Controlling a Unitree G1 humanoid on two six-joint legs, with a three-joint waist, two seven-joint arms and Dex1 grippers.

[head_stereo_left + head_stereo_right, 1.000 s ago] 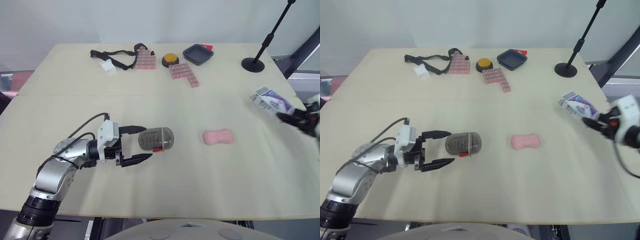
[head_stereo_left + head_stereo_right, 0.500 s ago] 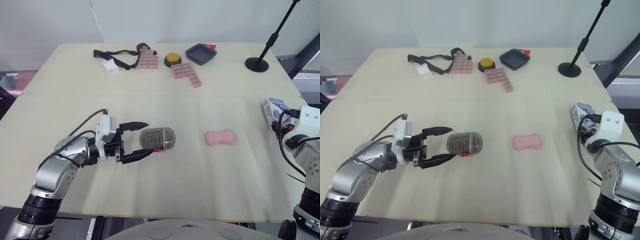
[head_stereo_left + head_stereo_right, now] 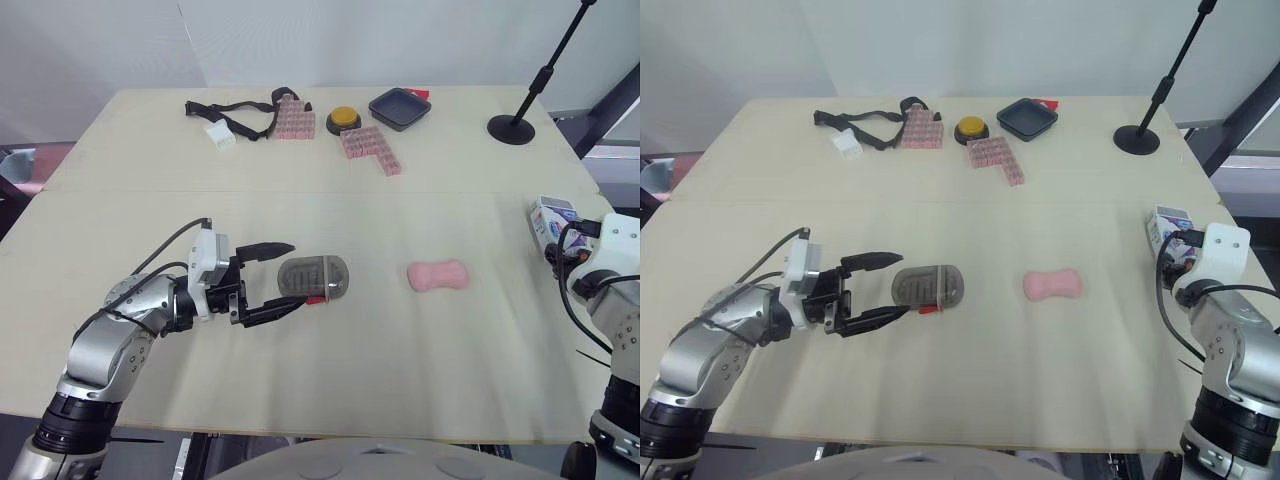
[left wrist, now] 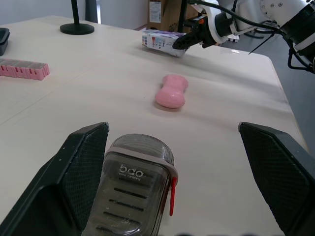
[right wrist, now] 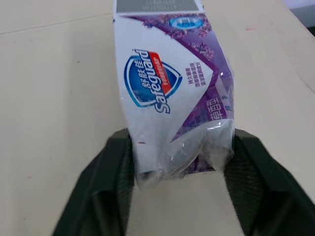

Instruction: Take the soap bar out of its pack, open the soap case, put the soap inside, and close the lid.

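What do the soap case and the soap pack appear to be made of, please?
The soap case: likely hard plastic, smoky and translucent, with moulded slats and lettering. The soap pack: seemingly thin glossy printed film, crinkled and glinting where the right gripper pinches it.

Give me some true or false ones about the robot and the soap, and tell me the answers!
1. The pink soap bar lies bare on the table. True.
2. The right gripper holds the soap pack. True.
3. The left gripper is shut tight. False: it is open, with the soap case between its fingers.
4. The soap bar is inside the soap case. False: it lies on the table, apart from the soap case.
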